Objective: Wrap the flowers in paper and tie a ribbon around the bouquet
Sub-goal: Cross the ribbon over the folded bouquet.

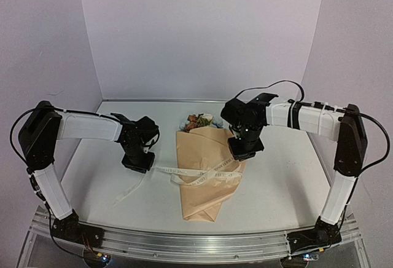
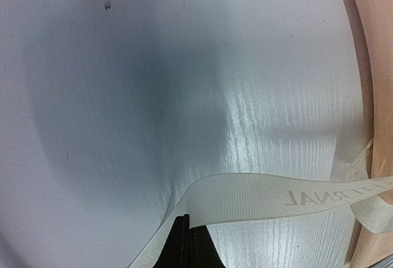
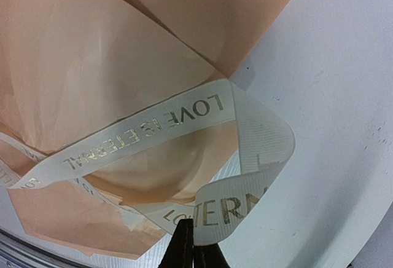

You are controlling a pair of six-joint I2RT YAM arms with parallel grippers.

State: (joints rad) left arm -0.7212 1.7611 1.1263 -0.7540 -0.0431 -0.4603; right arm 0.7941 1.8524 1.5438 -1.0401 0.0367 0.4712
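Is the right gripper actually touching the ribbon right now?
Touching. The right wrist view shows the right gripper shut, with the looped ribbon pinched between its fingertips.

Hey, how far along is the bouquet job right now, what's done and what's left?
Done: the tan kraft paper cone is wrapped around the pink and white flowers. In hand: the cream lettered fabric ribbon lies across the cone, with the left gripper and right gripper each shut on it. Left: pulling it snug and knotting; no finished knot shows.
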